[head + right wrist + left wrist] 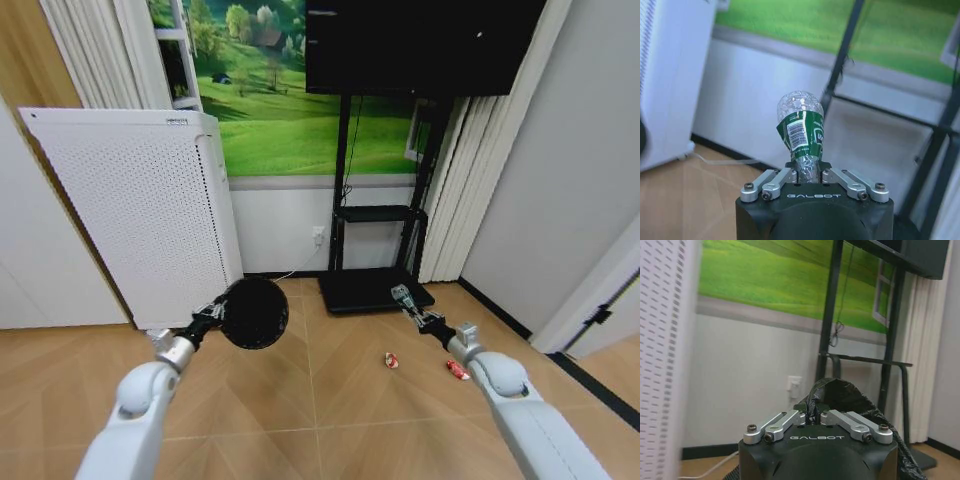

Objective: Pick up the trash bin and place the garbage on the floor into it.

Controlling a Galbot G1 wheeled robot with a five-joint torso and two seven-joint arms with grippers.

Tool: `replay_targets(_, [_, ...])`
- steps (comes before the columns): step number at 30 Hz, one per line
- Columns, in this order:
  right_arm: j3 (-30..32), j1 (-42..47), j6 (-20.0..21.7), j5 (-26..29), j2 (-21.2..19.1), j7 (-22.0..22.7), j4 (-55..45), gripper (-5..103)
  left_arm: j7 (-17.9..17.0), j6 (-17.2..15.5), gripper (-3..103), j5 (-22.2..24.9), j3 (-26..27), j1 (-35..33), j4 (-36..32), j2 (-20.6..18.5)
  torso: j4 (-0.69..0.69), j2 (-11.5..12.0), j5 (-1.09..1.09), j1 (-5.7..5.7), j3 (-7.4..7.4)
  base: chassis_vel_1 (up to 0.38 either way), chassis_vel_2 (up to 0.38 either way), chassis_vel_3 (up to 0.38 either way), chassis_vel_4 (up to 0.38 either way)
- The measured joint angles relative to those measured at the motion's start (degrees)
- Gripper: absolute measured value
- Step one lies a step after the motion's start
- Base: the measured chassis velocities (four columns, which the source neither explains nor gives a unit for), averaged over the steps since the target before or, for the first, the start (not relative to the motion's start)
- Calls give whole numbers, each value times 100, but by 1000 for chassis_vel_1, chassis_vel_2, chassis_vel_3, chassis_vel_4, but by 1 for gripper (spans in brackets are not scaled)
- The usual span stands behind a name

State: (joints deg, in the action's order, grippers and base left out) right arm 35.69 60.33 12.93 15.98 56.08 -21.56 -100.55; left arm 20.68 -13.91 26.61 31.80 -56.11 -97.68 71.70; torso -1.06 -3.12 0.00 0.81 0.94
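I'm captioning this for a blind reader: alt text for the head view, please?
Left gripper holds the black bin aloft; right gripper holds a bottle. Two red wrappers lie on the wood floor.

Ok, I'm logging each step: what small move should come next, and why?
Probably swing the right gripper, shut on the bottle, leftward over the trash bin, which the left gripper holds raised by its rim. Two red wrappers lie on the floor.
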Motion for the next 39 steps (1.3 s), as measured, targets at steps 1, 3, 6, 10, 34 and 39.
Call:
replay_targets(1, [-14, 25, 116, 74, 52, -24, -290, 18, 16, 4, 8, 7, -245, 257, 267, 91, -1, 0, -1, 0, 0, 0, 0, 0, 0])
replay_targets(3, [-93, 68, 283, 187, 131, -68, -644, 18, 43, 42, 8, -3, -526, 627, 597, 241, -2, 0, 0, 0, 0, 0, 0, 0, 0])
replay_targets(6, [-235, 145, 435, 263, 181, -99, -933, 18, 63, 84, 8, -13, -789, 995, 874, 404, -2, 0, 2, 0, 0, 0, 0, 0, 0])
replay_targets(10, [-593, 155, 584, 285, 156, -215, -1197, 18, 67, 82, 8, 76, -1168, 1327, 1049, 533, 0, 0, 2, 0, 0, 0, 0, 0, 0])
replay_targets(34, [-1743, -505, 908, -94, 985, -111, -1062, 18, 149, 176, 8, -154, -1583, 1208, 1242, 1309, 1, 0, 0, 0, -1, 0, 0, 0, 0])
replay_targets(39, [-1827, -555, 962, -188, 1095, -77, -946, 32, 152, 171, 8, -147, -1450, 1163, 1166, 1355, 0, 0, 0, 0, -1, 0, 0, 0, 0])
